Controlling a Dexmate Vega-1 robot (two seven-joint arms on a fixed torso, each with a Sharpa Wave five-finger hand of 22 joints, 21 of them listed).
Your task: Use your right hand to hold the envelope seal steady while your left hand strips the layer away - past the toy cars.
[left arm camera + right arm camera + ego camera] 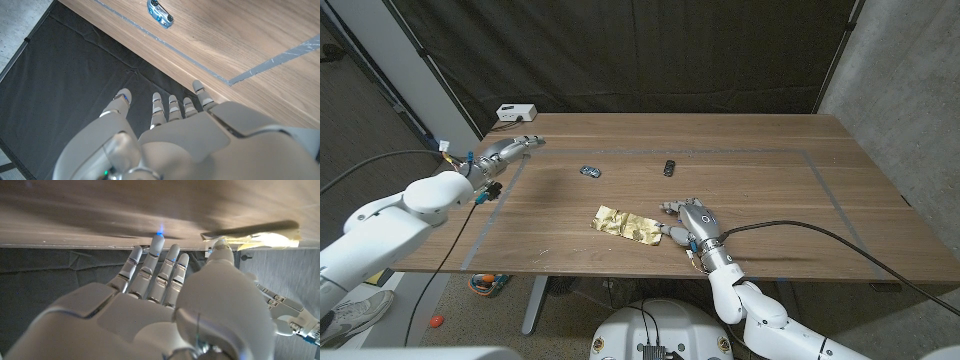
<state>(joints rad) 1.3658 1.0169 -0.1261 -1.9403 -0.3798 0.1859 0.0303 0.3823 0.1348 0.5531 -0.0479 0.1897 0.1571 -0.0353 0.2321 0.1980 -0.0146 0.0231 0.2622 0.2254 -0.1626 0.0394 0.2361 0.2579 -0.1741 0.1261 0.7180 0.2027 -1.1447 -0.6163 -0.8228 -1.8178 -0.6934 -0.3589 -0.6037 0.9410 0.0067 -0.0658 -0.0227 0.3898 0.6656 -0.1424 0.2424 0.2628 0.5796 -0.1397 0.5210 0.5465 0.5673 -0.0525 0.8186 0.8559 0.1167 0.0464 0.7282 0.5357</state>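
A crumpled gold envelope (626,223) lies near the table's front edge, also seen as a bright gold strip (260,236). My right hand (692,222) sits at its right end with fingers stretched out; in the right wrist view the hand (165,295) has its thumb tip at the envelope's edge and holds nothing. My left hand (506,152) hovers far off at the table's left side, fingers straight and apart, empty (170,130). Beyond the envelope sit a blue toy car (590,171) (160,12) and a black toy car (669,167).
Grey tape (750,153) marks a large rectangle on the wooden table (800,190). A white box (515,112) stands at the back left corner. Black curtains hang behind. A cable (820,232) trails from my right arm across the table's right part.
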